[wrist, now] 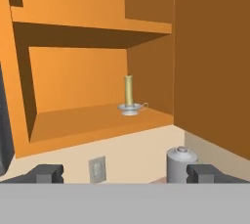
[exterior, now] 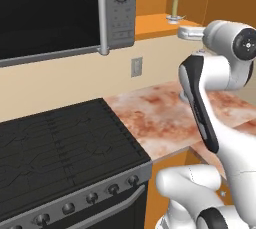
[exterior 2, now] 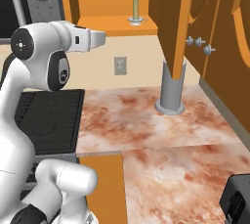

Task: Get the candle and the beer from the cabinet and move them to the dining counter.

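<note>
one candle stands upright near the right front corner of your cabinet shelf; your gripper hangs released, well short of it.

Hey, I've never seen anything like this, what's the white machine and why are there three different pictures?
It is a white robot arm in a computer-drawn kitchen. Two pictures come from cameras behind it, left and right. The third looks out from its hand; the two dark tips at the bottom are its gripper, open and holding nothing. It faces an open orange cabinet where a candle stands upright in a small holder on the shelf. Below, a grey canister stands on the marbled counter, beside a black stove.
</note>
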